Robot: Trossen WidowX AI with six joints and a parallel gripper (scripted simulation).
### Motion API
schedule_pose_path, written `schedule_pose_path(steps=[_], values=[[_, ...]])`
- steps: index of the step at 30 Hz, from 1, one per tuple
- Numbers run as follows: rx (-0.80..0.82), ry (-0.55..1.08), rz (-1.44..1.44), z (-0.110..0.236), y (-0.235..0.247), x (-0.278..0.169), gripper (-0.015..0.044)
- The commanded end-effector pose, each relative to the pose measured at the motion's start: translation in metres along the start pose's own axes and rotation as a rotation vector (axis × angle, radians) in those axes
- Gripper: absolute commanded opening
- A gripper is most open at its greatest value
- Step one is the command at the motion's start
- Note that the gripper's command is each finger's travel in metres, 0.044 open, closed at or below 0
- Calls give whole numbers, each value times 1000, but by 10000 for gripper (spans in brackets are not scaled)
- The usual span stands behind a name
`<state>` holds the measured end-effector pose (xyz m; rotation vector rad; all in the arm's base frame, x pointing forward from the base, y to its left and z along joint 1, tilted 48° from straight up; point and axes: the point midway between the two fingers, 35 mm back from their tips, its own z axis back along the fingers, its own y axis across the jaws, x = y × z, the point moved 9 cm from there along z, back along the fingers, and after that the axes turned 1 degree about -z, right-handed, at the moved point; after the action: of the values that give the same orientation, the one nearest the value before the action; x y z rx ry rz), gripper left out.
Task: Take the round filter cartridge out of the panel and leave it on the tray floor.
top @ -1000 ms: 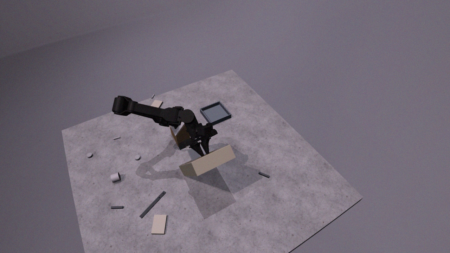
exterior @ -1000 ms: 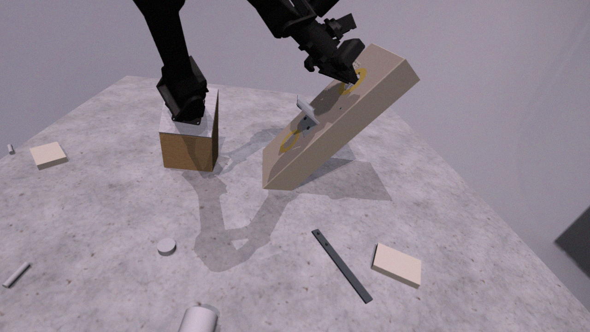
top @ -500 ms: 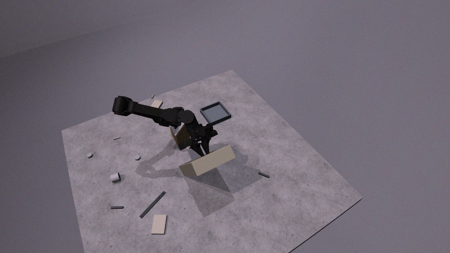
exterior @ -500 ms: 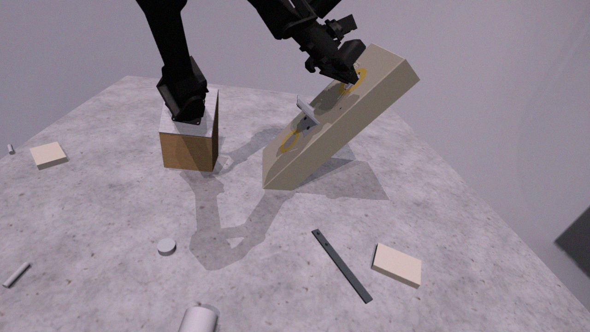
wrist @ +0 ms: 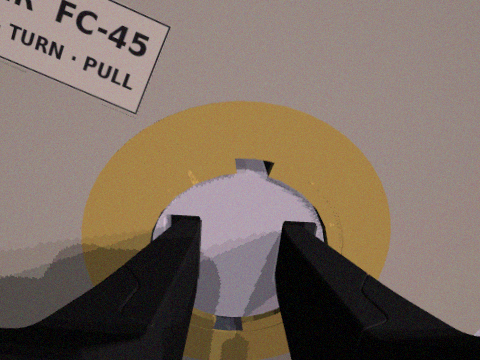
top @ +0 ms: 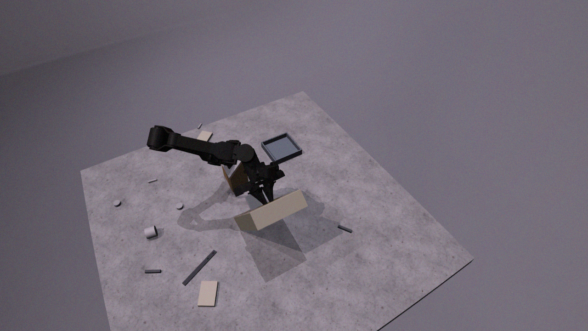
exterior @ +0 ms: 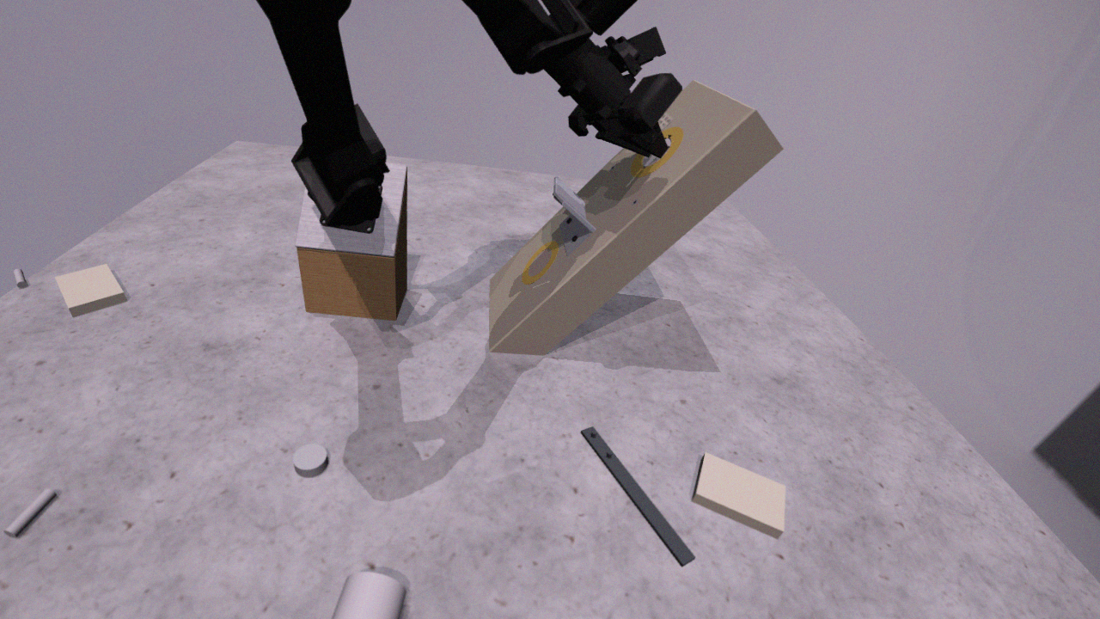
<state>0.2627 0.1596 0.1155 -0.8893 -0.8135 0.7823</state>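
The pale grey round filter cartridge (wrist: 240,203) sits in a yellow ring (wrist: 134,174) (exterior: 670,147) on the sloping beige service panel (top: 275,212) (exterior: 630,254). Notches show at its top and bottom edge. My gripper (wrist: 238,230) (exterior: 650,157) (top: 267,200) presses onto the cartridge face with both fingertips sunk into its two slots, closed on the piece between them. A label (wrist: 74,40) reading "TURN · PULL" is beside the ring. The dark-walled tray (top: 268,152) stands behind the panel, away from the gripper.
A second yellow ring (exterior: 538,265) and a grey bracket (exterior: 571,211) sit lower on the panel. The arm's base stands on a wooden block (exterior: 350,280). A dark strip (exterior: 637,496), beige blocks (exterior: 740,493) (exterior: 89,288) and small grey cylinders (exterior: 310,459) (exterior: 371,594) lie around.
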Motion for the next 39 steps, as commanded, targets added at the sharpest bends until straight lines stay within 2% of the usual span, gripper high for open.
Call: schedule_pose_path(steps=[1,3,8,39], values=[[0,0,-2,0,0,0,54],[0,0,-2,0,0,0,1],[4,3,-66,-3,0,-1,0],[4,10,-1137,-6,0,-1,0]])
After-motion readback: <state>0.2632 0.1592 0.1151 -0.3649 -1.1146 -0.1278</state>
